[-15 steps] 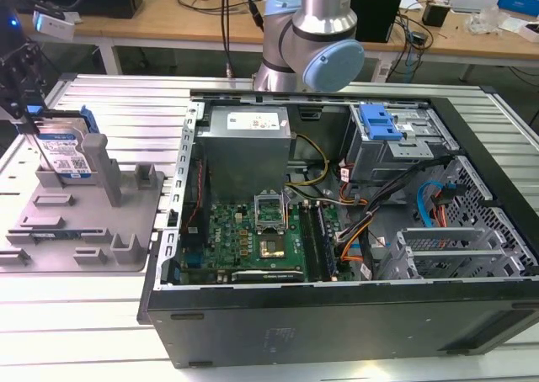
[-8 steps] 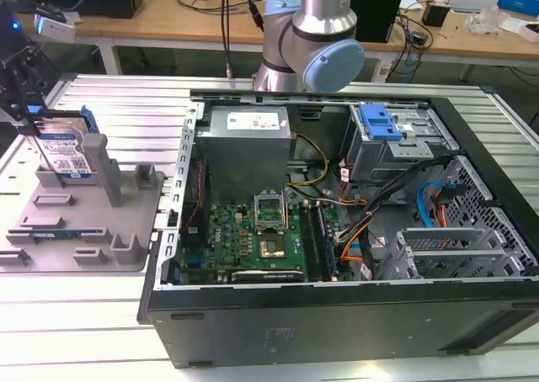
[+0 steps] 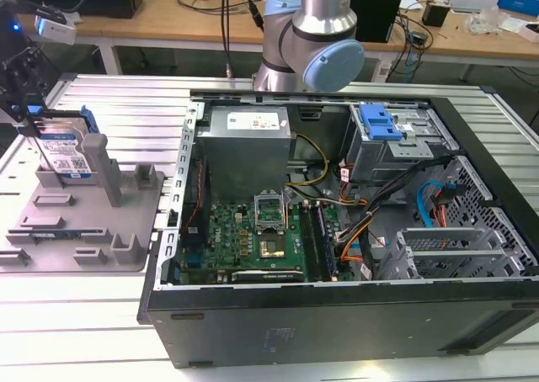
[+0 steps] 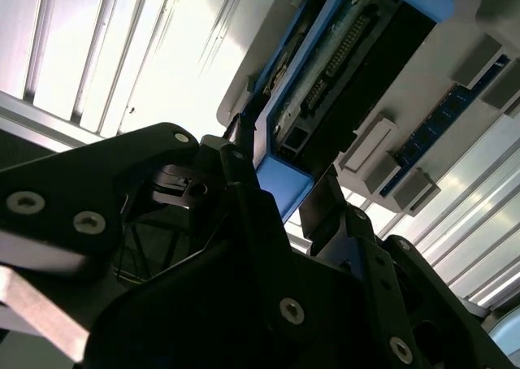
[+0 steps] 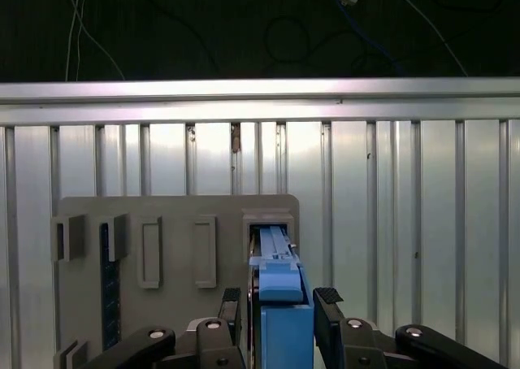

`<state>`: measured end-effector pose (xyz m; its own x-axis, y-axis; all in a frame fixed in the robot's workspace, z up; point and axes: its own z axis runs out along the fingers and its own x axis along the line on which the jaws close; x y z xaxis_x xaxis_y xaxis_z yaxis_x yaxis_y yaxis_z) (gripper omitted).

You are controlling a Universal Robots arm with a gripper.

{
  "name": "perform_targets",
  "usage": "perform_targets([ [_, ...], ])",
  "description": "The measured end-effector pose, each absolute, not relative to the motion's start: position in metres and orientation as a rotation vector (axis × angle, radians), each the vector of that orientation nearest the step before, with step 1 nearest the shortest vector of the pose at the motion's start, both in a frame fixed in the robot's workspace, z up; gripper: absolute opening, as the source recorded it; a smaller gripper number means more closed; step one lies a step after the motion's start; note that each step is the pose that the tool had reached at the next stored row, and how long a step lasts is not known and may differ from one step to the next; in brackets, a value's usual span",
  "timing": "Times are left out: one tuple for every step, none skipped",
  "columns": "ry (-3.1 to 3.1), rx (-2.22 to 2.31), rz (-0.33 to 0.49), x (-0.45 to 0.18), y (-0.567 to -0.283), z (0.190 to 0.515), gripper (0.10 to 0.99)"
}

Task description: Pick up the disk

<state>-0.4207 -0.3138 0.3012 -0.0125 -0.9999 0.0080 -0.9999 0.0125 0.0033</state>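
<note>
My claw (image 5: 280,304) sits astride the disk (image 5: 283,304), which stands on edge in the grey fixture (image 5: 179,210); in the first wrist view one black finger (image 5: 231,308) is on each side of the drive's blue frame, close against it, though I cannot tell from that view whether the pads are pressing or only just beside the plastic. In the second wrist view the claw (image 4: 284,202) is seen from above, the disk (image 4: 341,68) runs away from my fingers (image 4: 244,154) with its dark connector edge showing, and a blue corner of its frame sits between the two fingertips — so I read the claw as closed around the frame rather than spread wide. In the exterior view the claw (image 3: 25,117) is above the fixture (image 3: 84,222), at the end farthest from the camera, and the disk (image 3: 63,151) stands upright there with its white-and-blue label facing out, its lower edge down among the fixture's posts. One tall grey post (image 3: 99,167) of the fixture stands just beside the disk, on the side toward the case. The fixture rests on a ribbed metal table (image 3: 67,323), apart from the case.
</note>
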Motion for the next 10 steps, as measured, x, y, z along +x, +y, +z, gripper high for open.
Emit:
perform_targets([
  [-2.230,2.202,0.005,-0.4207,-0.3138,0.3012,0.482],
  [-2.230,2.202,0.005,-0.4207,-0.3138,0.3012,0.482],
  [-2.230,2.202,0.005,-0.4207,-0.3137,0.3011,0.471],
  [-2.230,2.202,0.005,-0.4207,-0.3138,0.3011,0.396],
  [-2.230,2.202,0.005,-0.4207,-0.3137,0.3011,0.396],
  [-2.230,2.202,0.005,-0.4207,-0.3138,0.3010,0.396],
  [-2.230,2.202,0.005,-0.4207,-0.3137,0.3010,0.396],
  [-2.230,2.202,0.005,-0.4207,-0.3137,0.3010,0.396],
  [-2.230,2.202,0.005,-0.4207,-0.3138,0.3010,0.396],
  [-2.230,2.202,0.005,-0.4207,-0.3137,0.3009,0.396],
])
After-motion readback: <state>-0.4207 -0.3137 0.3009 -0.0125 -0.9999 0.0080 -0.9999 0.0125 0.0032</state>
